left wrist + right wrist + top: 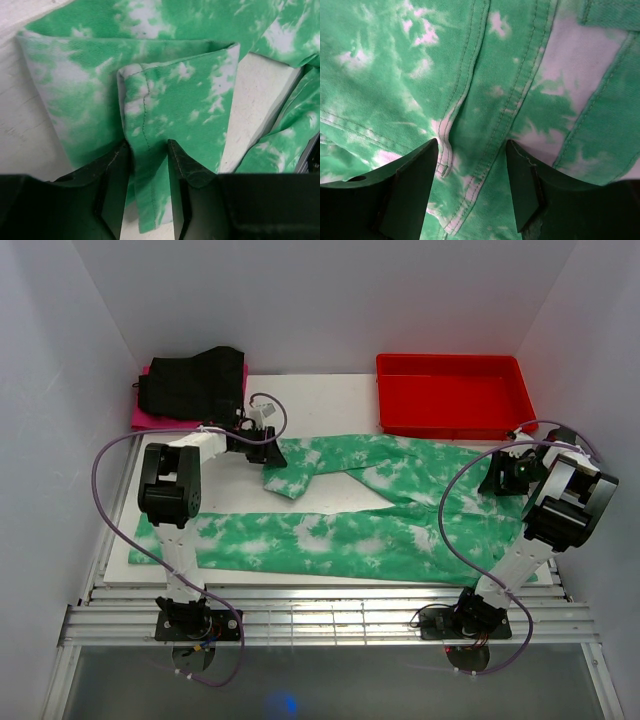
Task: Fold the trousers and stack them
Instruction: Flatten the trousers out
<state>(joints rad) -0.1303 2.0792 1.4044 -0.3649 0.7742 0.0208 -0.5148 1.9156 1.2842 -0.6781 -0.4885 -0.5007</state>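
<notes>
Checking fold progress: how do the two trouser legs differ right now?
The near leg lies flat, stretched fully leftward; the far leg ends shorter, its cuff doubled over. The left gripper is closing on the far leg's cuff; nothing holds the near leg. Both are green with white tie-dye patches.

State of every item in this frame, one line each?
trousers: spread out unfolded, one leg's end doubled over
left pincer: closing on that leg's hem
right pincer: open, at the waist end
red tray: empty
black garment: folded, atop pink garment
</notes>
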